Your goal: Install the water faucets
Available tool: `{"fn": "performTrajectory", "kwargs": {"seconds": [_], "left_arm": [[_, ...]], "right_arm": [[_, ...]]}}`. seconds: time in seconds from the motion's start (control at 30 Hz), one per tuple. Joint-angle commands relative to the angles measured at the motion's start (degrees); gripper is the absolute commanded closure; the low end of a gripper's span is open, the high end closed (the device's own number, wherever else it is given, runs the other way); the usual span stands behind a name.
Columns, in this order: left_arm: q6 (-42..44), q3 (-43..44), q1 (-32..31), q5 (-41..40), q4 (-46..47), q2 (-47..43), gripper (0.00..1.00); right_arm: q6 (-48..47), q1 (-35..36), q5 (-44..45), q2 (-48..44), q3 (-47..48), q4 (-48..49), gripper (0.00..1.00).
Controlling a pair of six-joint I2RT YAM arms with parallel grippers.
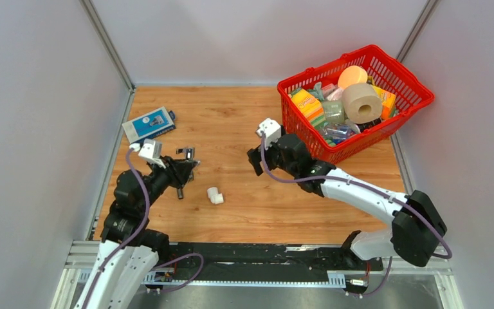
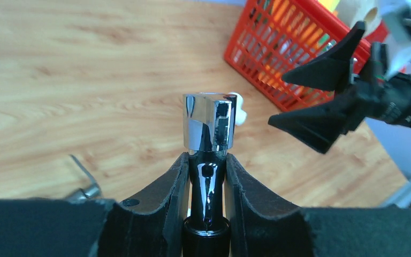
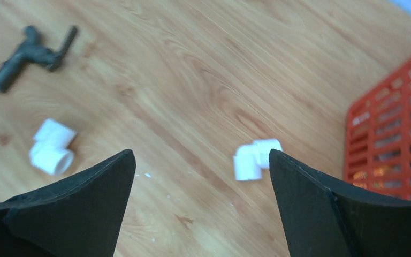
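Note:
My left gripper is shut on the shiny chrome faucet and holds it above the table. In the left wrist view the jaws clamp its dark stem, and its chrome body stands above them. The dark grey L-shaped faucet lies on the wood just below that gripper and also shows in the right wrist view. My right gripper is open and empty above the wood. It also shows in the left wrist view, facing the left one.
One white elbow fitting lies mid-table. A second one lies near my right finger. A red basket full of items stands at the back right, and a blue box at the back left. Grey walls close the sides.

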Motion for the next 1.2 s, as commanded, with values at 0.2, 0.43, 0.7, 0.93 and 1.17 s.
{"fn": "performTrajectory", "kwargs": {"seconds": [0.2,0.43,0.7,0.93,1.17], "left_arm": [[9.73,-2.1,0.25,-13.62,2.71,-12.42,1.0],[15.53,-0.34,0.25,-17.03,-1.23,-14.26,0.94],[15.53,-0.69,0.25,-21.0,-2.56,-16.12,1.0],[15.53,-0.69,0.17,-20.83,-2.74,-16.47,1.0],[15.45,-0.69,0.26,-20.12,-2.91,-16.47,1.0]], "right_arm": [[16.09,-10.8,1.99,12.89,5.04,-4.27,0.07],[21.1,-11.51,9.2,25.03,9.7,-5.14,0.24],[21.81,-11.24,3.41,31.19,13.04,-6.64,0.53],[15.84,-6.25,-3.09,29.44,11.9,-8.65,0.68],[6.6,2.64,-4.95,28.21,10.41,-19.9,0.54]]}}
